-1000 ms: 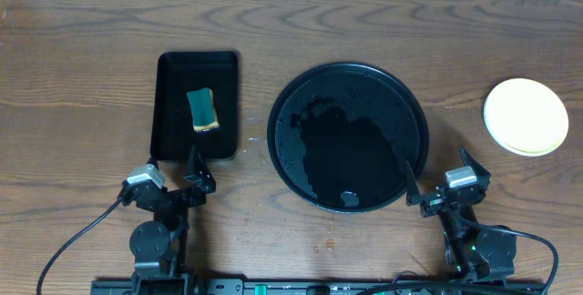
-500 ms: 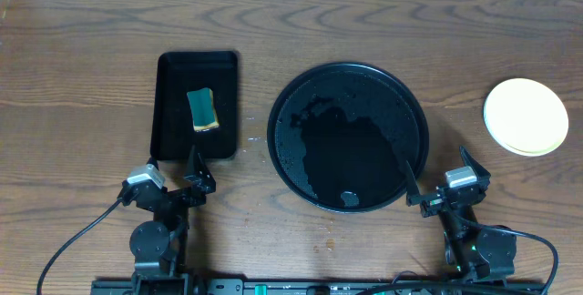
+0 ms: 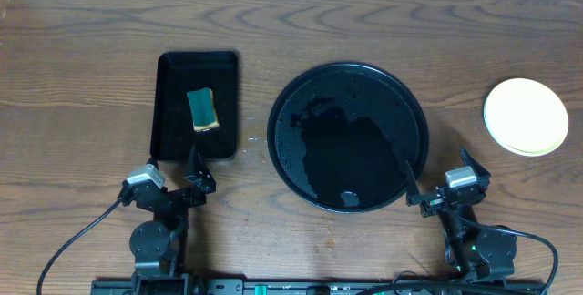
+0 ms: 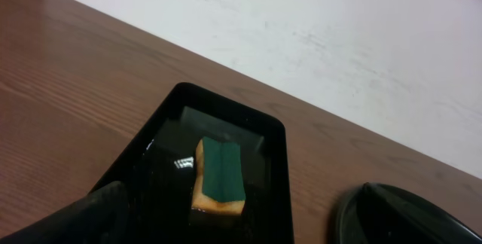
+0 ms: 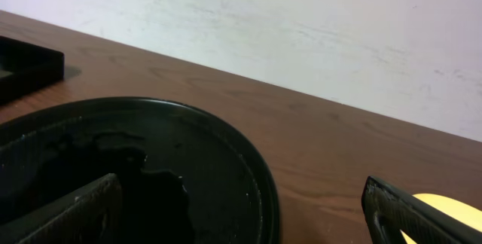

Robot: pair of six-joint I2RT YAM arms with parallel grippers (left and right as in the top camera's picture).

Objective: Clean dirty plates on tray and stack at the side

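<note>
Grippers parked along the 6 o'clock side of the table (image 3: 82, 49): left gripper (image 3: 171, 172) just at 6 o'clock of the rectangular tray (image 3: 173, 76), right gripper (image 3: 437, 175) at 4 o'clock of the tray (image 3: 364, 90), one finger close over the rim. Both spread wide and holding nothing. Round tray bare, glossy with pooled water. Stack of plates (image 3: 526, 116) at 3 o'clock of the tray, well apart from it, pale yellow uppermost; count beneath not to be told from above. At 9 o'clock, sponge (image 3: 203, 110) lying green face up in the rectangular tray.

Task judged all but done, hence few hazards, listed by cause.
(a) Smudge left on a covered plate: lower faces hidden by the stack, so no check possible without unstacking.
(b) Stack shoved or toppled: right arm swinging toward 3 o'clock with wide fingers, low over the wood.
(c) Water slopped onto the table: finger at 4 o'clock catching the rim on lifting or on sweeping toward 9 o'clock.
(d) Plates clinging or sliding on one another at any later pick, given water carried over from the tray.
(e) Sponge dragged out of its tray by a careless reach of the left gripper toward 12 o'clock.
</note>
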